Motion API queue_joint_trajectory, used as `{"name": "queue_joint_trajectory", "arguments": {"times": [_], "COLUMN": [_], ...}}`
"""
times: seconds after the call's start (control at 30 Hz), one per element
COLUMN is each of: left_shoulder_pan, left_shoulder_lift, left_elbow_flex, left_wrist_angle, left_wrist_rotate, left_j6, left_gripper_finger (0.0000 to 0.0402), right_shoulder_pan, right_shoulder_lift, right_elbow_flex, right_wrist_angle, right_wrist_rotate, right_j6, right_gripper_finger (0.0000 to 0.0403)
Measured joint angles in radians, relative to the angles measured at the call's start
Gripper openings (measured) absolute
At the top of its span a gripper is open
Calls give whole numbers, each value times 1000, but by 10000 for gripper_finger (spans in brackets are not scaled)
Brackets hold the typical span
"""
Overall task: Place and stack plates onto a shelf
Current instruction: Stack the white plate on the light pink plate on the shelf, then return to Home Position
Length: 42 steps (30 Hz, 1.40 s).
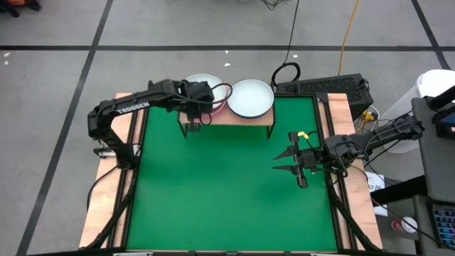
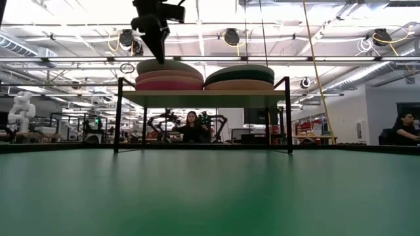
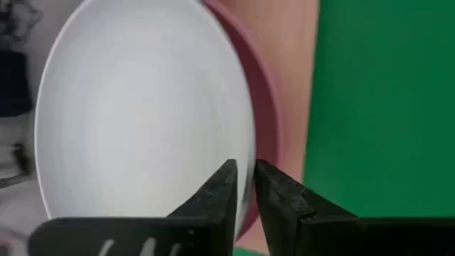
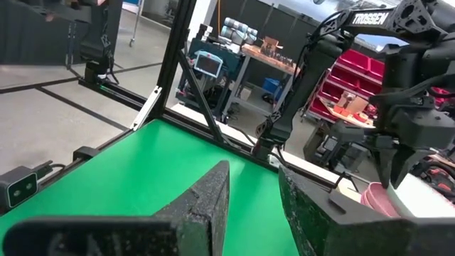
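Note:
The shelf (image 1: pixel 231 116) (image 2: pixel 203 94), a wooden board on thin black legs, stands at the far edge of the green mat. It carries two stacks of plates. The left stack (image 2: pixel 169 77) runs from magenta at the bottom to a pale mint-white plate (image 1: pixel 207 83) (image 3: pixel 142 121) on top. The right stack (image 2: pixel 239 77) has a dark teal plate in it and a mint-white top plate (image 1: pixel 250 97). My left gripper (image 1: pixel 201 94) (image 2: pixel 161 58) (image 3: pixel 245 181) reaches over the left stack, opening at the top plate's rim. My right gripper (image 1: pixel 286 161) (image 4: pixel 252 206) hovers open over the mat's right side. My left gripper is at the rim (image 3: pixel 249 153) of the mint-white top plate, on its near side. One finger (image 3: pixel 220 188) is inside the plate and one (image 3: pixel 281 192) outside. The fingers come from above, pointing down. The plate lies askew on the pink plate (image 3: pixel 266 99) below it.
The green mat (image 1: pixel 227 192) spreads in front of the shelf, framed by the wooden table edge (image 1: pixel 99 206). A black computer case lies behind the table's far right corner. People sit in the room beyond (image 2: pixel 191 124).

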<state>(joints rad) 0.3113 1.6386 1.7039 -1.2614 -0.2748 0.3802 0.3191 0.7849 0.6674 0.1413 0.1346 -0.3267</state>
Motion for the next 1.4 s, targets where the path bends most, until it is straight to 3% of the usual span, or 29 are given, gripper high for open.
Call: {"name": "queue_joint_trajectory", "arguments": {"times": [0.17, 0.57, 0.73, 0.87, 1.03, 1.27, 1.4], "left_shoulder_pan": [-9, -115, -169, -224, -277, -330, -342], "left_shoulder_lift": [0, -26, -113, -243, -426, -656, -776], "left_elbow_flex": [0, 20, 32, -2, -163, -525, -725], "left_wrist_angle": [2, -2, 63, 174, 424, 761, 952], "left_wrist_rotate": [27, 32, 12, -42, -49, -48, -49], "left_j6": [-34, -179, -233, -232, -236, -245, -253], "left_gripper_finger": [78, 82, 81, 81, 81, 81, 81], "right_shoulder_pan": [0, 0, -1, -1, -1, -1, -1], "right_shoulder_lift": [0, -9, -84, -185, -317, -467, -540], "right_elbow_flex": [0, 0, 0, 0, -1, -111, -187], "right_wrist_angle": [-2, -2, -64, -163, -292, -287, -278], "right_wrist_rotate": [0, 20, 142, 152, 152, 124, 124], "right_j6": [0, 0, -32, -6, 51, 55, 53], "right_gripper_finger": [105, 105, 105, 105, 105, 102, 81]}}
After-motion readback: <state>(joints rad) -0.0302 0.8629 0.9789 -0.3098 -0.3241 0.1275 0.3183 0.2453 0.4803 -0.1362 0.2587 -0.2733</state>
